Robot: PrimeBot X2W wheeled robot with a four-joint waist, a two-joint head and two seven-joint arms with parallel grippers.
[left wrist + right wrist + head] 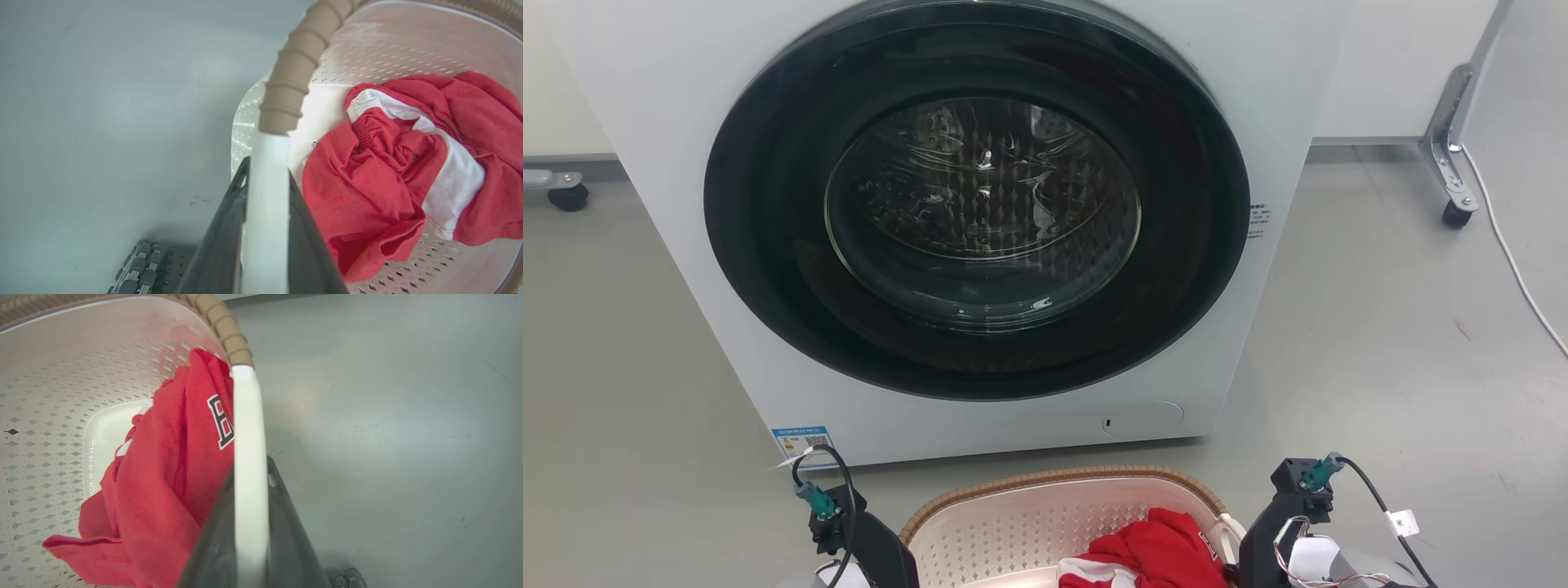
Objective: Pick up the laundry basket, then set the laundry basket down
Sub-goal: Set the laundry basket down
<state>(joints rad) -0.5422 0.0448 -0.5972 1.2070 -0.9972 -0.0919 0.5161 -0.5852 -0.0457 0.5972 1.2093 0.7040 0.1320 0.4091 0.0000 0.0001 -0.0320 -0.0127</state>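
Three hazards are judged, entered by view. Head view: the laundry basket (1045, 482) sits at the bottom edge, close before the washing machine (1258, 122), which a forward swing could strike. A red-and-white garment (1156, 547) lies heaped toward the basket's right end, so the load is lopsided and uneven arm travel could tip it out. Left wrist view: the smooth left handle (265, 196) could slide through so thin a hold. The left gripper (267, 173) is nearly closed, its dark fingers (220, 245) pressed on either side of that white loop, which runs up between them to the brown rim (292, 77). The basket's bowl and garment lie right of the fingers, grey floor (102, 122) to their left. Right wrist view: same slip risk. The right gripper (250, 473) is clamped narrow on the right handle (247, 428), with the bowl left of the fingers and floor to their right. Whether the basket is clear of the floor cannot be told.
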